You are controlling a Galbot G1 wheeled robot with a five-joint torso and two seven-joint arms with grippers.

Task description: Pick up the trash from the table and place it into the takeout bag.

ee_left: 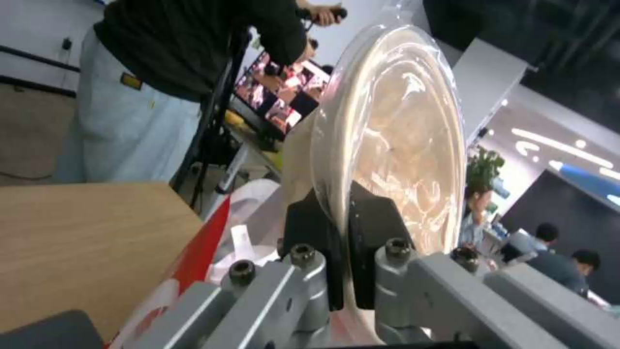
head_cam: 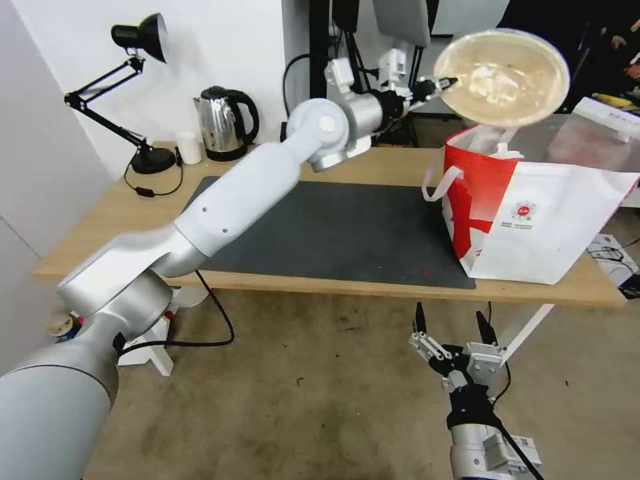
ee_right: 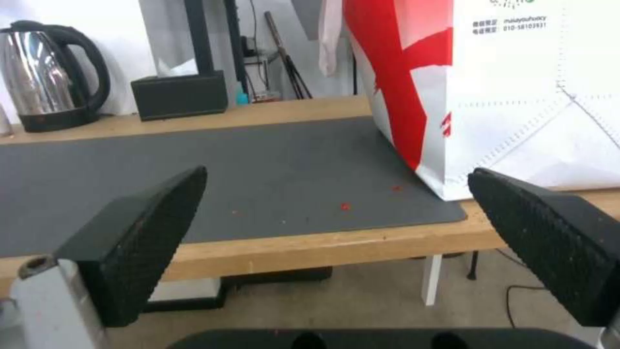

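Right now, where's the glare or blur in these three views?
Head view: the beige bowl held by the left end effector above the takeout bag is smeared and glossy. Left wrist view: bright streaks of glare on the bowl, background people soft. Right wrist view: the open right end effector's fingers loom large, and the mat is evenly lit.

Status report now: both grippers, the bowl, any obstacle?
Left gripper shut on beige bowl rim, tilted above takeout bag. Right gripper open, below table edge. No obstacle seen.
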